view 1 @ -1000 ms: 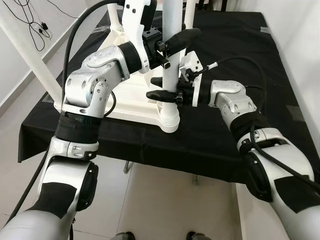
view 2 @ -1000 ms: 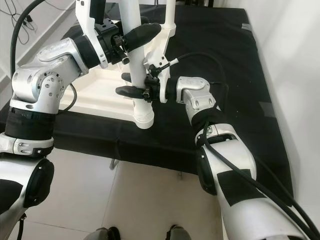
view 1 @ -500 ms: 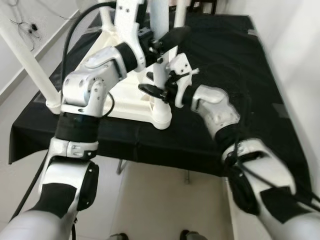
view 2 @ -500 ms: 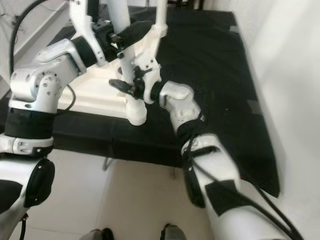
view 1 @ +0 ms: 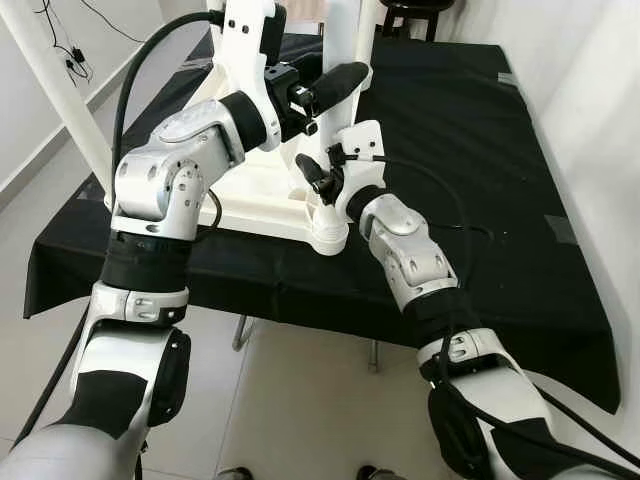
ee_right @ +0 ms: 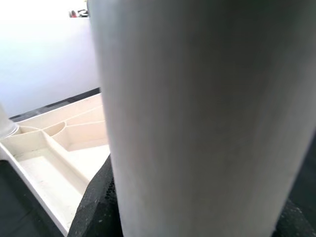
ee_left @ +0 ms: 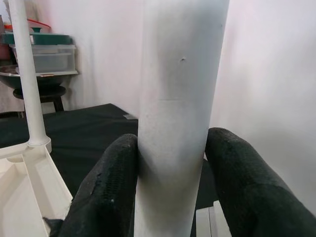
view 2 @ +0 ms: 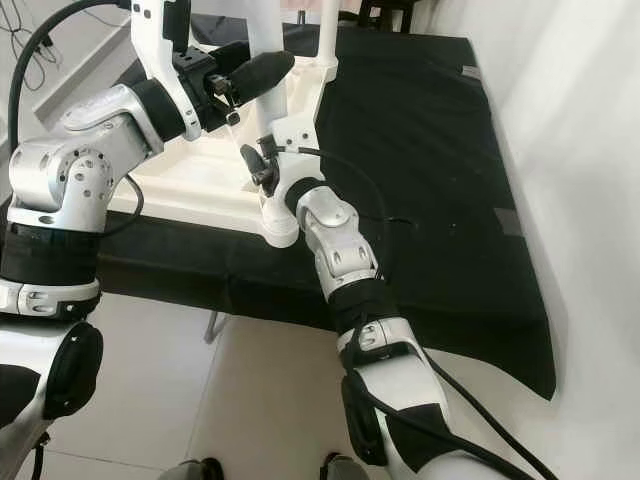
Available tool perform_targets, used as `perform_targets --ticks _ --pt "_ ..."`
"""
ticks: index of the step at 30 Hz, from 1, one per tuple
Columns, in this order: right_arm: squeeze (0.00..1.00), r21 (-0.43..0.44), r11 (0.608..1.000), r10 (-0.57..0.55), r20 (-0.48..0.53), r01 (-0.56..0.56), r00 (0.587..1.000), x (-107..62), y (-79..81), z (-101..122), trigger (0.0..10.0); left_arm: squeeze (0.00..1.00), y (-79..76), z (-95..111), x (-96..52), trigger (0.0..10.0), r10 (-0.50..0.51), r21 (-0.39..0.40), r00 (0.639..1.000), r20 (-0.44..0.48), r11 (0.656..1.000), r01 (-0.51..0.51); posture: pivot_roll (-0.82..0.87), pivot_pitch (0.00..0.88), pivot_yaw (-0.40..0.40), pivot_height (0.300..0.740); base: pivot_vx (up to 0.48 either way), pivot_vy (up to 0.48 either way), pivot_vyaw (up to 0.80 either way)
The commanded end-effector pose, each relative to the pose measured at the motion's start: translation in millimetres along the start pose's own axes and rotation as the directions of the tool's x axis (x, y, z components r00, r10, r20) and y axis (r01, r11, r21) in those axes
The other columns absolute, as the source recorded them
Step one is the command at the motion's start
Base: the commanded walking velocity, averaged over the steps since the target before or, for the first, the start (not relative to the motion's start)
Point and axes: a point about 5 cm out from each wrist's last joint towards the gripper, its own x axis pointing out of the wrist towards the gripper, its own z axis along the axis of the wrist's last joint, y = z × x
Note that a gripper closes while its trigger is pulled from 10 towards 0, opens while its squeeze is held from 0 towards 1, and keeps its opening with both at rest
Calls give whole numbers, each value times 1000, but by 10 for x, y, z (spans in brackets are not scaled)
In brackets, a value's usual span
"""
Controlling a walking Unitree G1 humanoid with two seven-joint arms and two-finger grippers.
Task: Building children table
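Left gripper clamped high on near white table leg; right gripper clamped lower, above upturned tabletop.

Tabletop lies on the bench, legs up.

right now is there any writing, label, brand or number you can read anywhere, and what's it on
None can be read.
The white table leg held between the left gripper fingers is plain, with only a small dimple.
The upturned white tabletop and black cloth carry no print.
The right gripper on the leg's lower part and both silver arms show no legible marking.
The containers in the left wrist view's background are too small to tell.
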Motion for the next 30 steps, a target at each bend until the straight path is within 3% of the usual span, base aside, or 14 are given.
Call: perform_targets --ticks 1,11,12,13,14,18,19,20,21,22,23,24,27,30 --pt "0 53 999 0 -217 11 976 -122 198 -408 0 0 -73 -84 55 0 -47 -5 997 -55 999 47 9 211 -22 740 0 0 0" --pt "0 31 999 -18 -203 25 979 -152 167 -337 0 0 -56 -91 51 0 -50 3 996 -73 999 50 -2 205 -22 740 0 0 0" --pt "0 25 999 -18 -195 24 981 -141 148 -316 1412 0 -58 -90 58 0 -52 4 996 -74 999 53 -1 204 -23 740 0 0 0" --pt "0 25 999 -18 -195 24 981 -141 148 -316 1412 0 -58 -90 58 0 -52 4 996 -74 999 53 -1 204 -23 740 0 0 0" --pt "808 22 1000 4 -145 0 989 -106 64 -221 10000 0 -70 -85 69 0 -58 4 996 -74 998 59 1 202 -25 740 0 0 0" --pt "808 23 1000 17 -122 -15 992 -100 30 -174 10000 0 -75 -83 73 0 -61 4 995 -75 998 61 1 202 -25 740 0 0 0" --pt "1000 19 995 102 -70 -101 992 -84 -38 -74 10000 0 -87 -80 79 0 -66 6 995 -75 998 67 7 200 -27 740 0 0 0" --pt "1000 -25 967 251 -25 -252 968 -99 -143 52 10000 0 -102 -78 83 0 -73 8 994 -76 997 74 6 197 -26 740 0 0 0" --pt "776 -90 924 372 -17 -372 928 -123 -258 145 10000 0 -114 -77 86 0 -80 9 994 -76 997 81 7 196 -28 740 0 0 0" --pt "192 -129 886 447 -23 -446 894 -141 -353 213 10000 0 -122 -78 89 0 -83 10 994 -76 996 84 6 195 -29 740 0 0 0" --pt "192 -129 886 447 -23 -446 894 -141 -353 213 10000 0 -122 -78 89 0 -83 10 994 -76 996 84 6 195 -29 740 0 0 0" --pt "0 -129 863 489 -30 -488 872 -147 -416 250 10000 0 -126 -77 90 0 -85 10 993 -76 996 86 6 195 -29 740 0 0 0" --pt "0 -114 824 559 -5 -555 829 -120 -441 334 10000 0 -131 -72 90 0 -88 11 993 -74 996 89 14 194 -28 740 0 0 0" --pt "0 -114 816 571 -1 -567 821 -110 -435 352 10000 0 -132 -70 90 0 -89 11 993 -73 996 90 14 194 -28 740 0 0 0"
